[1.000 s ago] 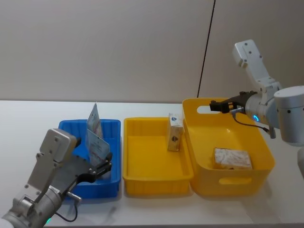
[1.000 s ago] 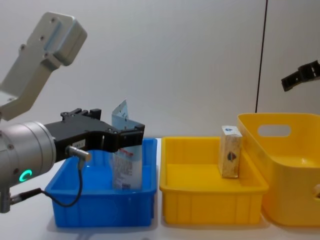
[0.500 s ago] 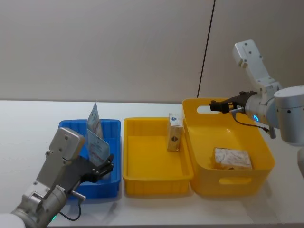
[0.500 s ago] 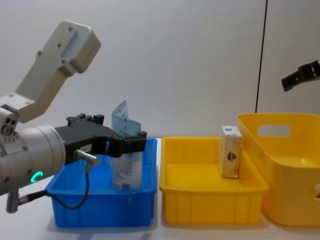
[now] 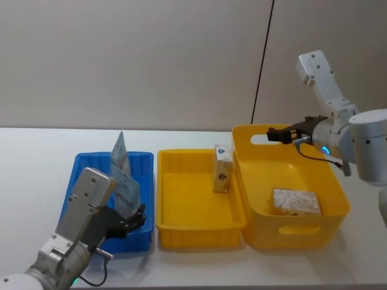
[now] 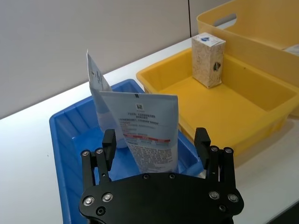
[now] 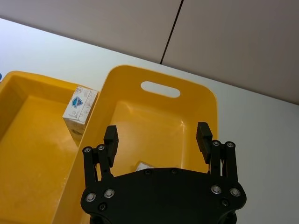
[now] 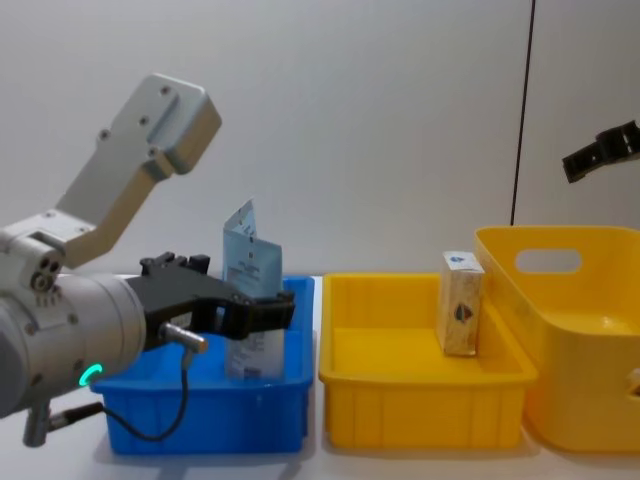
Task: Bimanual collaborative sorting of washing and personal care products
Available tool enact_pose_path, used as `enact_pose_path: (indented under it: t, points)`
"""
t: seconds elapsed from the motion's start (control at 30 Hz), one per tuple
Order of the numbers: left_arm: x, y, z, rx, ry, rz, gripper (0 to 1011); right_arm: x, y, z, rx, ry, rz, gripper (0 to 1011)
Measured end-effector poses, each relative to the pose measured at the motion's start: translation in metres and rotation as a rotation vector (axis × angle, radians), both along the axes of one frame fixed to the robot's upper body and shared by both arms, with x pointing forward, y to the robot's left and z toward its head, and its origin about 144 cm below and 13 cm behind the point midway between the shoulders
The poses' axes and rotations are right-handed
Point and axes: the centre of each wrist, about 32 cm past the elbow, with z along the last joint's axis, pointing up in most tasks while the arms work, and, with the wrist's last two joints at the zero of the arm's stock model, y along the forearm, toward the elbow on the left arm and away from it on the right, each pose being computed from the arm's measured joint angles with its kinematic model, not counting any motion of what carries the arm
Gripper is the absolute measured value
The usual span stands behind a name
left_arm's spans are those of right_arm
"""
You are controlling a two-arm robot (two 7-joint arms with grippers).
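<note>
A plain grey wall (image 5: 151,54) backs the white tabletop (image 5: 36,157), and a thin black cable (image 5: 263,66) runs down the wall at the upper right of the head view. Mid-frame, side by side, sit a blue bin (image 5: 144,162), a yellow tray (image 5: 193,228) and a yellow handled basket (image 5: 290,231). Two squeeze tubes (image 5: 119,151) stand crimped end up in the blue bin. A small box (image 5: 223,169) stands upright at the tray's back right corner.

At lower left, the left gripper (image 5: 136,219) is spread wide at the bin's near end, just before the nearer tube (image 5: 125,187). I can't quite tell whether they touch. At upper right, the right gripper (image 5: 273,134) hangs over the basket's back rim, wide apart and holding nothing. A pale packet (image 5: 295,201) lies in the basket.
</note>
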Motion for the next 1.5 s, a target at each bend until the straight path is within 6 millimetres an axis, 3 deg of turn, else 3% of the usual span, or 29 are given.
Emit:
enact_pose_path:
  t: [1.5]
  points:
    - [0.021,-0.028,-0.007,0.0,0.016,0.061,1001,0.0,0.0,0.0,0.0,0.0,0.0,1003]
